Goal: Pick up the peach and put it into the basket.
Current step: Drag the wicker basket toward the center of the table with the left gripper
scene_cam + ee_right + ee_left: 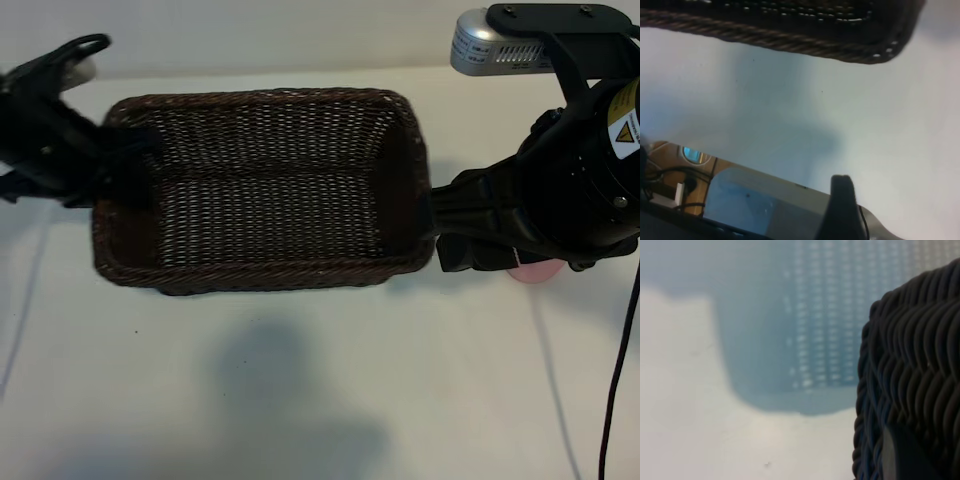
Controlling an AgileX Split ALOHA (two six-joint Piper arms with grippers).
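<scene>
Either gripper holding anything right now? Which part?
Left gripper is clamped on the basket's left end wall, at the rim. Right gripper: no grip visible; the peach peeks out beneath that arm, beside the basket.

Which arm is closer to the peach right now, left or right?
Right. The right arm hangs directly over the peach, hiding all but a pink sliver beside the basket's right end. The left arm sits at the basket's far left end, the whole basket away.

Your left gripper (120,165) sits at the exterior frame's left edge, jaws nearly closed; your right gripper (450,235) reaches in from the right, jaws spread wide.
</scene>
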